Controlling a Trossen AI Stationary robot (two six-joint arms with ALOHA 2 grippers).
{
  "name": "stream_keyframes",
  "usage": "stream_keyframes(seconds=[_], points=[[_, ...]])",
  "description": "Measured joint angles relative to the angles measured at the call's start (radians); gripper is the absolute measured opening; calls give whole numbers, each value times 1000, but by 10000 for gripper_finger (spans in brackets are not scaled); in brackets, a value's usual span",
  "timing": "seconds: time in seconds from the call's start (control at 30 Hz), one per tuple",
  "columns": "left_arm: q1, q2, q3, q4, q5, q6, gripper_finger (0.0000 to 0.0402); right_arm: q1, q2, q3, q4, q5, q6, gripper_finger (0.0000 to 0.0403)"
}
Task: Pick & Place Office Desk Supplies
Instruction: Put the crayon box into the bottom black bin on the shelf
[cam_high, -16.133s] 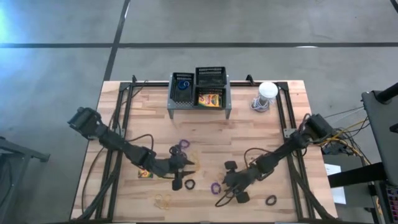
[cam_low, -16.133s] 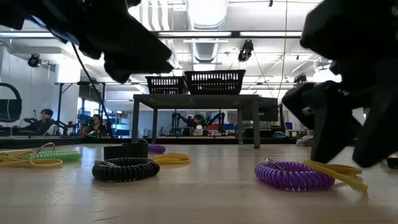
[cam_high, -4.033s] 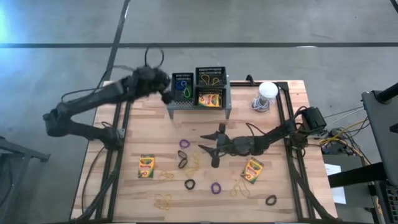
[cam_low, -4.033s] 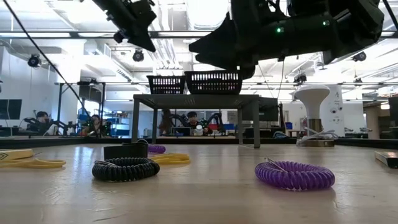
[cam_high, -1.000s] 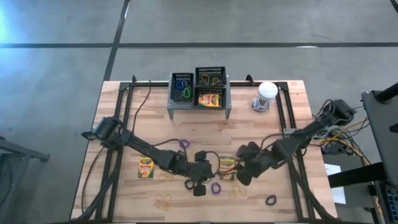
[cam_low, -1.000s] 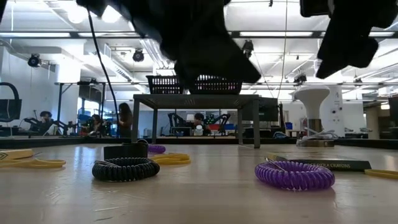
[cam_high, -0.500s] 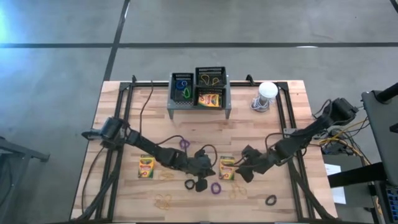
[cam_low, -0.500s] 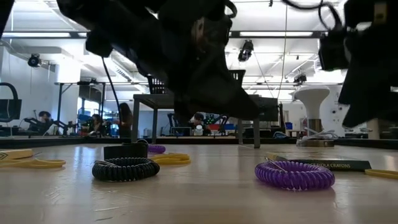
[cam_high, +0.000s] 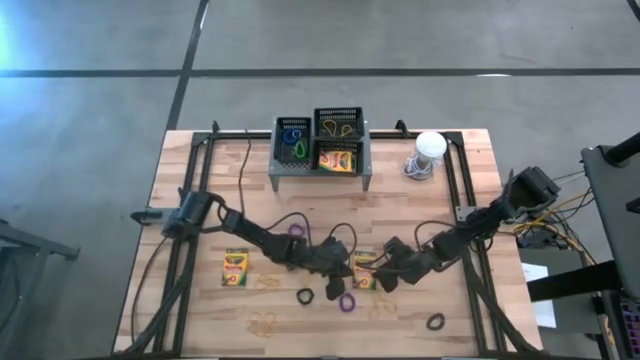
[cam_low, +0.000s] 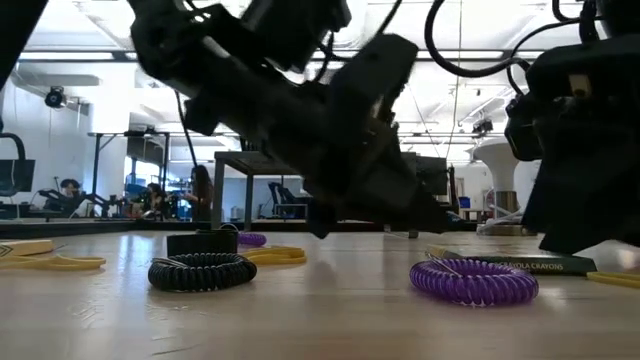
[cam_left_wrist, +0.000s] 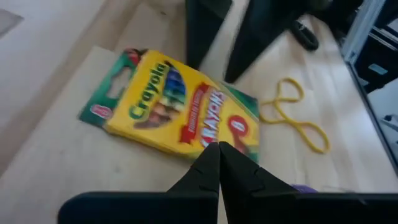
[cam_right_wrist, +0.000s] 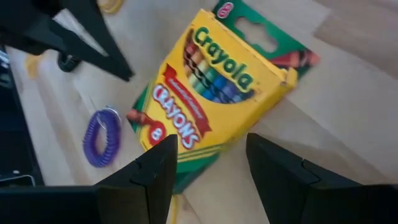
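Note:
A yellow-and-green crayon box (cam_high: 365, 270) lies flat on the table's near middle, seen also in the left wrist view (cam_left_wrist: 174, 106) and the right wrist view (cam_right_wrist: 217, 93). My left gripper (cam_high: 347, 274) is shut, its tips (cam_left_wrist: 219, 148) over the box's left long edge. My right gripper (cam_high: 386, 272) is open, and its fingers (cam_right_wrist: 165, 158) stand over the box's right side. A second crayon box (cam_high: 236, 268) lies at the near left, and a third (cam_high: 340, 160) sits in the rack (cam_high: 320, 170). My left gripper's shut fingertips slant down from the table's left onto the crayon box's long edge beside the 8 (cam_left_wrist: 239, 127); I cannot tell whether they touch it. My right gripper's open fingers slant down from the right at the box's other long edge (cam_left_wrist: 217, 78); touch cannot be told.
Near the box lie a purple loop band (cam_high: 347, 301), a black loop band (cam_high: 305, 296) and tan rubber bands (cam_left_wrist: 292, 118). Another purple band (cam_high: 296, 231) lies farther back, and a black one (cam_high: 436, 322) at the near right. A white-domed object (cam_high: 430, 147) stands at the far right.
Both grippers have come down toward the crayon box while rolling at the wrist, the left one also moving toward the table's right edge. The box has been moved to where it now lies. The left gripper has shut.

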Motion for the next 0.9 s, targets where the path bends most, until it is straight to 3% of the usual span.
stream_keyframes(seconds=[0.27,0.9], points=[[24,75,88,-75,55,0,6,-9,55,0,95,8,-3,192],[25,74,83,-52,42,106,6,-10,-27,-3,107,66,-48,192]])
